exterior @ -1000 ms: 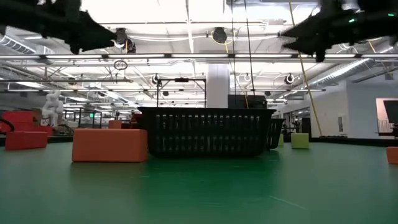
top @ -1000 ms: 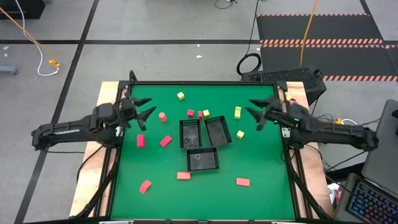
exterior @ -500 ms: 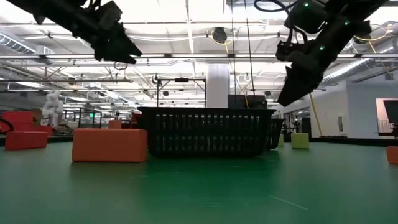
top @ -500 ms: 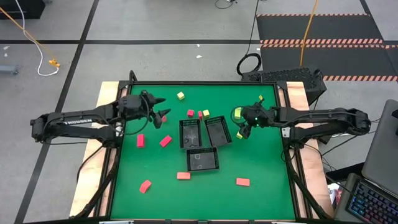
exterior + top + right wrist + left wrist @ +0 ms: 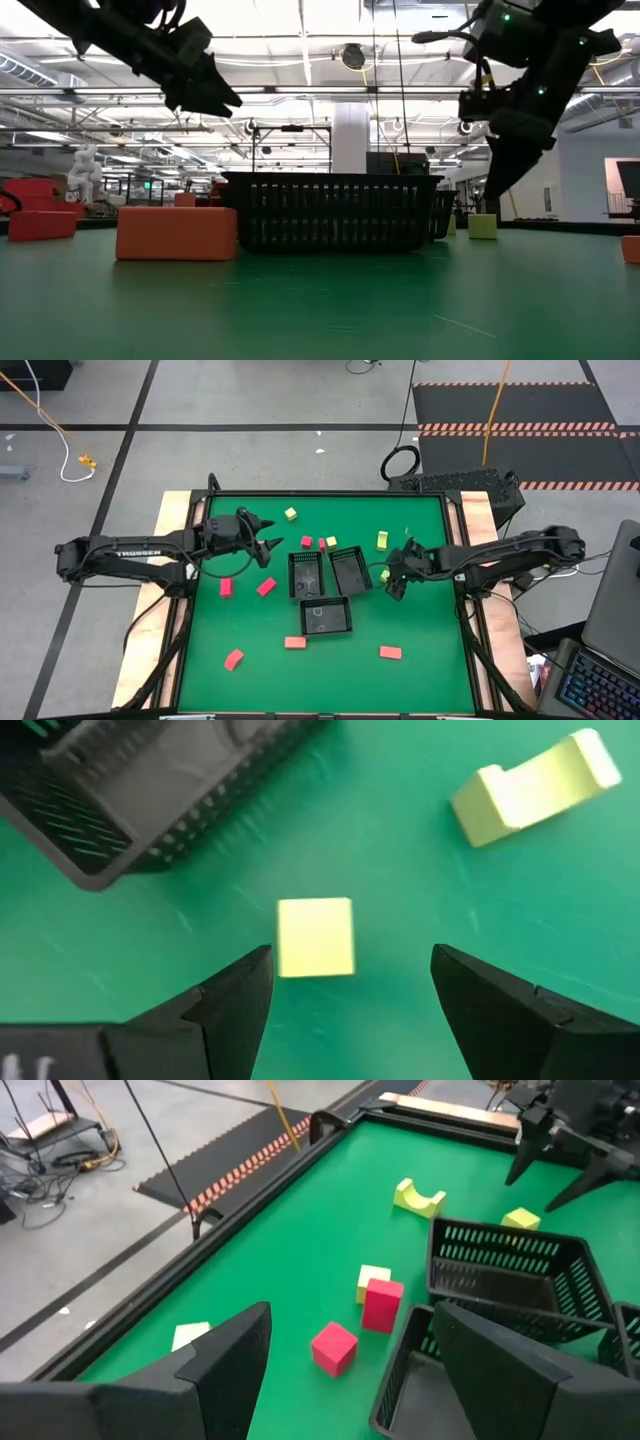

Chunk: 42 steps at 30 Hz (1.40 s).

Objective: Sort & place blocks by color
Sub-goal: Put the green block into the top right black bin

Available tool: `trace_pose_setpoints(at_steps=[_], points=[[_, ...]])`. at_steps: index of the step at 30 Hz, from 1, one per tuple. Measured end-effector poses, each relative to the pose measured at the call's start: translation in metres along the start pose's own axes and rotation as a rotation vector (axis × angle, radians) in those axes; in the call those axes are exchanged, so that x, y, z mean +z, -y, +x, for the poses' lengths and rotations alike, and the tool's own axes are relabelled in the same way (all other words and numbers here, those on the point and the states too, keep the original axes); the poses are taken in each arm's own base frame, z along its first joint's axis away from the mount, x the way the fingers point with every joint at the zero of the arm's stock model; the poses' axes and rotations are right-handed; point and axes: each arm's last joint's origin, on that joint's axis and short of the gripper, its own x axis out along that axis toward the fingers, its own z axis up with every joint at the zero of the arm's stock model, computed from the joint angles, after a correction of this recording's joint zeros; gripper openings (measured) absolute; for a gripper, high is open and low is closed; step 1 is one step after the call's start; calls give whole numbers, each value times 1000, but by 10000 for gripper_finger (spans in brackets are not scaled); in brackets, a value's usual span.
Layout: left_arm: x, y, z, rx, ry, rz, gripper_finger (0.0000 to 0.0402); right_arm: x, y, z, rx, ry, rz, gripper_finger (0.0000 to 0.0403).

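pale yellow-green cube [image 5: 315,937], seemingly flat on mat, right pincer [image 5: 350,995] spread above

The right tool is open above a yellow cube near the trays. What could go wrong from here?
1. The yellow cube sits nearer one finger of the right tool, so closing may push it aside.
2. The black tray is close; the descent could clip its wall.
3. The left tool, open near the red cube, could bump another tray.
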Motion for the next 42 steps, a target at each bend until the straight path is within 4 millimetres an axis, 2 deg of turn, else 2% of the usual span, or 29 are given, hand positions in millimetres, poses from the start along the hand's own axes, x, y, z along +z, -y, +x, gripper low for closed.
trace_pose_setpoints(at_steps=[16,20,23,27,32,36,42], points=[[1,0,0,-1,11,8,278,-1,-14,31,-48,-39,-45,260],[0,0,0,0,4,9,278,-2,-15,37,-61,-59,-56,242],[0,0,0,0,3,9,278,-2,-14,37,-78,-48,-61,205],[0,0,0,1,4,23,278,-1,-12,33,-100,-29,-90,122],[0,0,0,1,5,36,278,-2,-11,28,-98,-33,-120,118],[0,0,0,1,3,36,278,-1,-7,16,-88,-11,-107,118],[1,0,0,2,12,34,278,18,-6,-18,56,271,-54,118]])
